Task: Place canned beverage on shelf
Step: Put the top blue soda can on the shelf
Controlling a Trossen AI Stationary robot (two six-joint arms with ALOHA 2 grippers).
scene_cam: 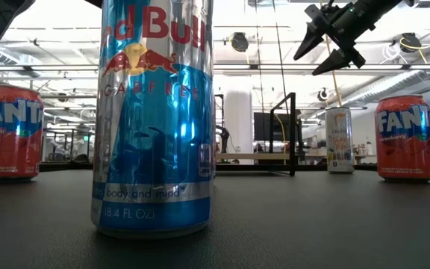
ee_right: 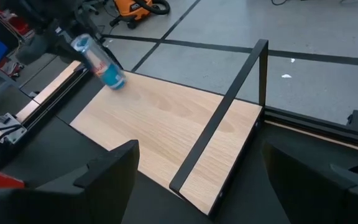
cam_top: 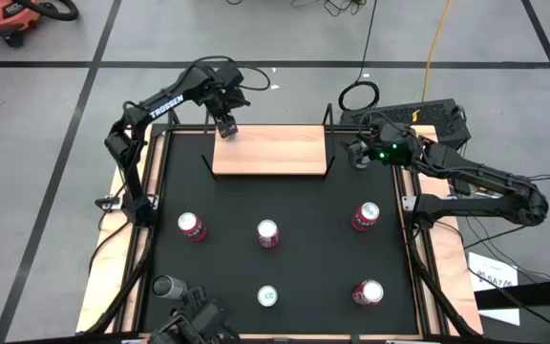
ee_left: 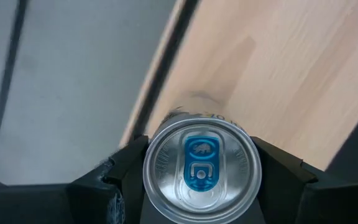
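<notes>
The left gripper (cam_top: pixel 225 125) carried a slim silver-and-blue can (ee_right: pixel 98 61) above the left end of the shelf (cam_top: pixel 275 153), its jaws clamped on the can's sides just under the rim. The can hung tilted and clear of the light-wood board (its blue pull-tab faced the left wrist camera), so the placing step looked under way but not finished. By the look of it, the next move called for righting the can, lowering it until its base met the wood inside the black wire bracket (ee_right: pixel 229 112), and only then letting go.

The right gripper (cam_top: pixel 356 153) waited just beside the shelf's right end, its jaws apart and empty.

On the black-topped table (cam_top: pixel 313 263), four red cans (cam_top: pixel 191 226) and further cans stood well apart, nearer the front than the shelf; one blue-and-silver can (scene_cam: pixel 155 112) loomed before the low camera. Beyond lay a grey taped floor, an orange shop vacuum (cam_top: pixel 8 17), and a bright hall with ceiling lights.
</notes>
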